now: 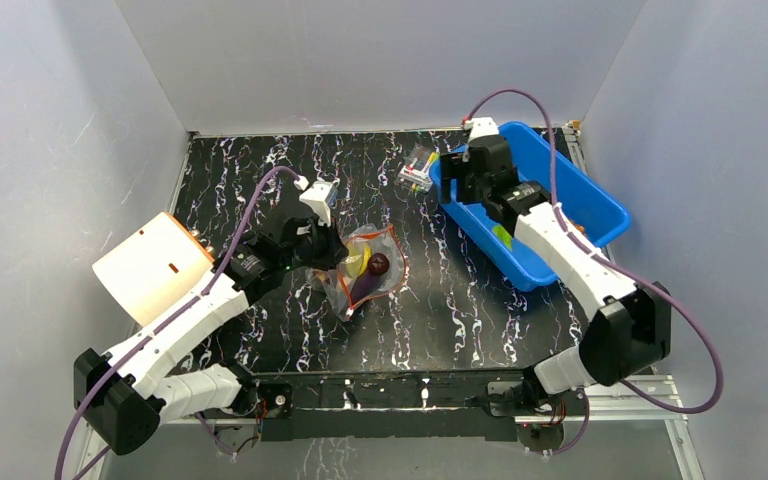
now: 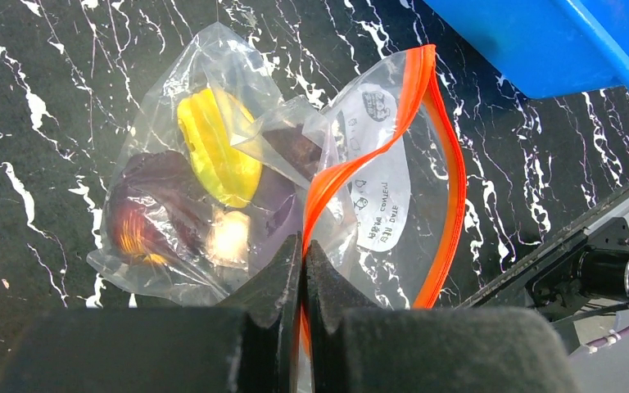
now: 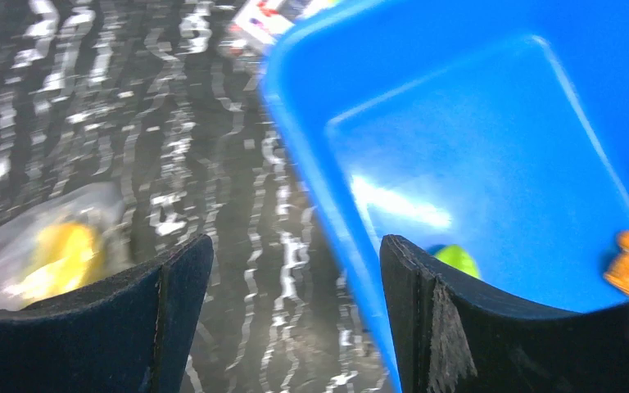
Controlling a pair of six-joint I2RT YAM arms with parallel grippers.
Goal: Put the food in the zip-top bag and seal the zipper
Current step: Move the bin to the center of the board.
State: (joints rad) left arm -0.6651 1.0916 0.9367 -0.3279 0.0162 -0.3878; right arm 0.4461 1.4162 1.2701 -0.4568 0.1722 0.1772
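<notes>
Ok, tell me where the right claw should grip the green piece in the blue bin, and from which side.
Take the green piece across its rounded body, coming straight down: it lies on the floor of the blue bin, close to the wall, so a side approach looks blocked. The open right claw hides its lower part, so its full shape is unclear.

Open tabletop (image 1: 435, 255) between bag (image 1: 392, 250) and bin (image 1: 588, 200)
</notes>
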